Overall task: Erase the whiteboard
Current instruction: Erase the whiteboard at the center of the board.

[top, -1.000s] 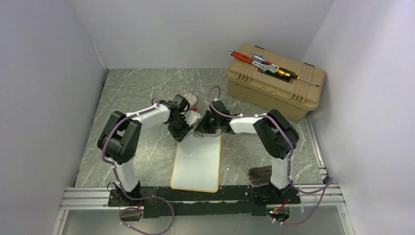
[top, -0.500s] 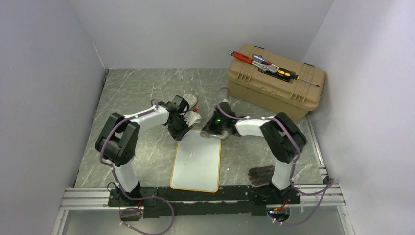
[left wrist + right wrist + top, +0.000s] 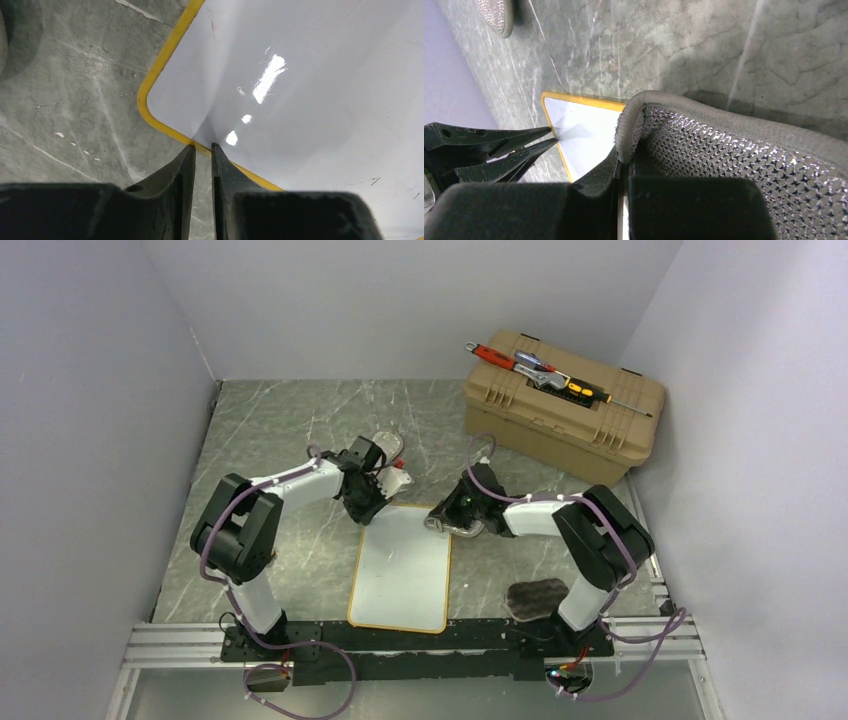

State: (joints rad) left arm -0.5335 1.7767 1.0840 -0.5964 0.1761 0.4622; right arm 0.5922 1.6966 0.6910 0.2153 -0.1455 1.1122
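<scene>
From above, the whiteboard (image 3: 400, 575) lies flat on the gray marbled table (image 3: 270, 430), its long sides running away from the arm bases and its white face looking clean. The left gripper (image 3: 373, 508) sits at the whiteboard's far left corner. The right gripper (image 3: 455, 520) is low at the far right corner, closed on a gray pad (image 3: 440, 527) that lies across that corner's edge, partly over the whiteboard. A second pad (image 3: 533, 598) rests to the right of the whiteboard's near end, and a third pad (image 3: 388, 445) lies just beyond its far left corner. A tan toolbox (image 3: 560, 425) with hand tools (image 3: 540, 370) on its lid stands well beyond the far right corner. In the left wrist view, the left gripper (image 3: 202, 146) has its jaws drawn narrow, only a thin slit between them. Both tips come down on the yellow frame beside the whiteboard's (image 3: 310, 75) rounded corner (their dark reflections meet them on the glossy face). The face carries only a few faint specks. In the right wrist view, the right gripper (image 3: 624, 160) pinches the folded rim of the gray pad (image 3: 734, 160), whose shiny mesh side faces the camera. Past it the whiteboard's (image 3: 584, 130) corner shows, with the left gripper's (image 3: 553, 136) two black tips on its frame, and the third pad (image 3: 496, 15) lies beyond that corner.
</scene>
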